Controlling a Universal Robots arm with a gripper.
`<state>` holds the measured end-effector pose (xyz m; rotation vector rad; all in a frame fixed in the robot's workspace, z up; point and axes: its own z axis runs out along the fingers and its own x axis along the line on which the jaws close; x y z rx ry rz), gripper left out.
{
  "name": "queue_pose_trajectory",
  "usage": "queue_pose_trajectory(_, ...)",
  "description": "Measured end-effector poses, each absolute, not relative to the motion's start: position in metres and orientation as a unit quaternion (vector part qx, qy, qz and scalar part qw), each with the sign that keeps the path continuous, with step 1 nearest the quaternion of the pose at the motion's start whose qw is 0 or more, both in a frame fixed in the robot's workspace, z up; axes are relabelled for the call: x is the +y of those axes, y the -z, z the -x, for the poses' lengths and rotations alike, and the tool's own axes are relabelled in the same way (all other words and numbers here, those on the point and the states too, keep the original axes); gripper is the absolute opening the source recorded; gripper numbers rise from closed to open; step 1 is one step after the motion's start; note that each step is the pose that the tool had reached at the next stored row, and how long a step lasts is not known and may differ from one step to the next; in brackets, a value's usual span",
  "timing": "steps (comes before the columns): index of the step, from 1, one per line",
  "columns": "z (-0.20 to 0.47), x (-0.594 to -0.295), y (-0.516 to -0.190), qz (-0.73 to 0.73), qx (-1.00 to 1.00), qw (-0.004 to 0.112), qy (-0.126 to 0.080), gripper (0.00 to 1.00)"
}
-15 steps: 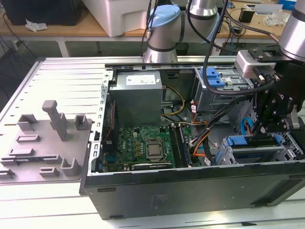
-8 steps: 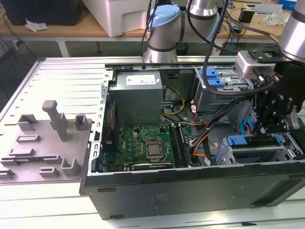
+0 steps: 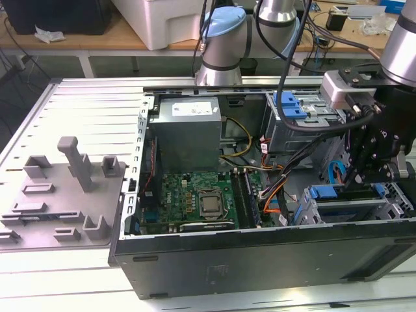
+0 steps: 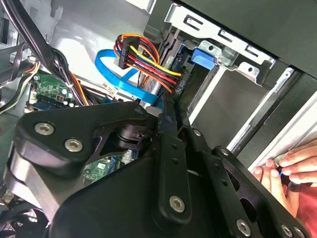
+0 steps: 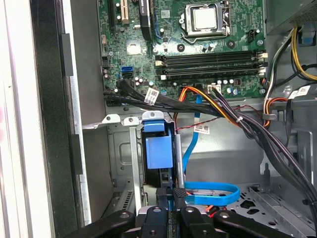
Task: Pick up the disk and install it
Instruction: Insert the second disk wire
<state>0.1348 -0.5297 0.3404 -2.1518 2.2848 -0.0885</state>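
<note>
The disk point(image 3: 329, 192) sits edge-up in the drive cage point(image 3: 338, 211) at the exterior view's right, inside the open computer case. Only its blue carrier edge point(image 5: 158, 150) shows; the label is hidden. My gripper point(image 3: 356, 184) hangs straight over that cage. In both wrist views its black fingers run side by side with almost no gap, and I see nothing between them. The gripper point(image 5: 174, 192) ends right beside the blue carrier edge, along the cage's metal wall. In the second wrist view the gripper point(image 4: 174, 111) points at the slot below a small blue tab point(image 4: 202, 56).
Bundled power wires point(image 4: 143, 54) and a blue flat cable point(image 5: 210, 191) cross near the cage. The motherboard point(image 3: 195, 198) lies in the case middle, with a second cage holding blue carriers point(image 3: 289, 104) behind. A person's fingers point(image 4: 292, 161) show beyond the case's edge. A grey fixture point(image 3: 71, 172) stands at the exterior view's left.
</note>
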Motion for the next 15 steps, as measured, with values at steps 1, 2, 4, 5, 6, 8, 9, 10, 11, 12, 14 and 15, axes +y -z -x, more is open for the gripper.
queue_pose_trajectory(1, -0.1349, -0.5298, -0.3402, 0.685, 0.728, 0.001, 0.028, 0.16)
queue_pose_trajectory(2, -0.1349, -0.5298, -0.34, 0.685, 0.728, 0.001, 0.028, 0.16)
queue_pose_trajectory(4, -0.1348, -0.5298, -0.3397, 0.685, 0.728, 0.001, 0.028, 0.16)
queue_pose_trajectory(5, -0.1349, -0.5299, -0.3395, 0.685, 0.728, 0.001, 0.028, 0.16)
queue_pose_trajectory(6, -0.1348, -0.5299, -0.3395, 0.685, 0.728, 0.001, 0.028, 0.16)
queue_pose_trajectory(8, -0.1348, -0.5299, -0.3394, 0.685, 0.728, 0.001, 0.028, 0.16)
queue_pose_trajectory(9, -0.1348, -0.5299, -0.3394, 0.685, 0.728, 0.001, 0.028, 0.16)
queue_pose_trajectory(10, -0.1348, -0.5299, -0.3394, 0.685, 0.728, 0.001, 0.028, 0.16)
queue_pose_trajectory(11, -0.1348, -0.5299, -0.3394, 0.685, 0.728, 0.001, 0.028, 0.16)
queue_pose_trajectory(12, -0.1348, -0.5299, -0.3394, 0.685, 0.728, 0.001, 0.028, 0.16)
queue_pose_trajectory(14, -0.1348, -0.5299, -0.3394, 0.685, 0.728, 0.001, 0.028, 0.16)
queue_pose_trajectory(15, -0.1348, -0.5299, -0.3394, 0.685, 0.728, 0.001, 0.028, 0.16)
